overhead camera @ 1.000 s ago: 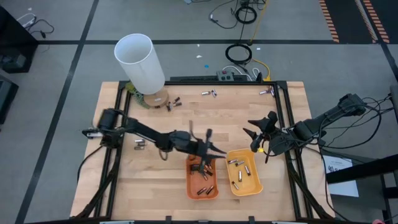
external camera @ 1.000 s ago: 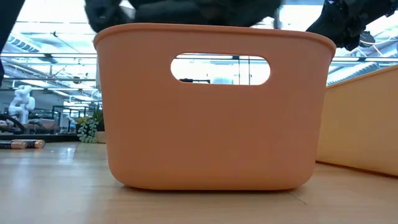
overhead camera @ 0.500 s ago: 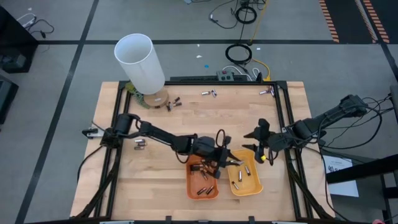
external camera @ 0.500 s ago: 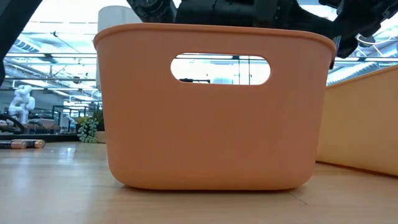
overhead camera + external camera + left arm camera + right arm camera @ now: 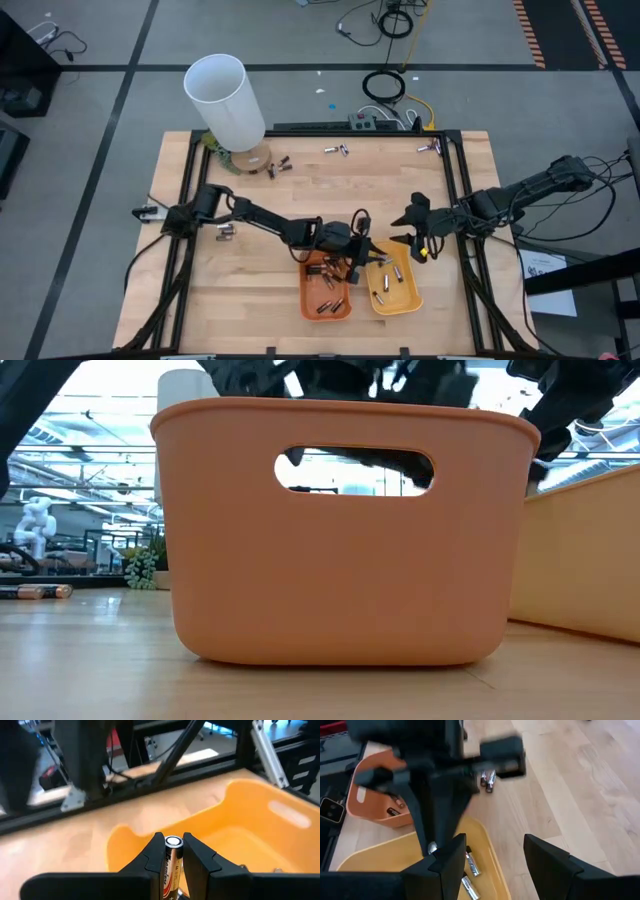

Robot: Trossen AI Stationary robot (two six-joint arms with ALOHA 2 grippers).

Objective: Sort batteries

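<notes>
The left gripper (image 5: 362, 252) hung over the seam between the 2 trays, its fingers (image 5: 196, 857) narrowed onto 1 battery (image 5: 172, 856) held upright between them (its silvery cap facing the wrist camera). The yellow tray (image 5: 408, 296) lay directly beyond that battery in the left wrist view, so the arm seemed positioned to let it go there rather than into the orange tray (image 5: 311, 305) to its left. Holding the cell by its sides probably kept it from rolling before release.

The right gripper (image 5: 412, 227) waited just beyond the far right corner of the yellow tray, fingers partly open and holding nothing, apparently staying clear while the left arm worked.

Each tray already held several batteries: dark ones in the orange, silvery ones (image 5: 379, 289) in the yellow. More loose batteries (image 5: 337, 150) sat along the table's (image 5: 200, 300) far edge and near the white tube (image 5: 226, 100), so sorting looked well short of done.
</notes>
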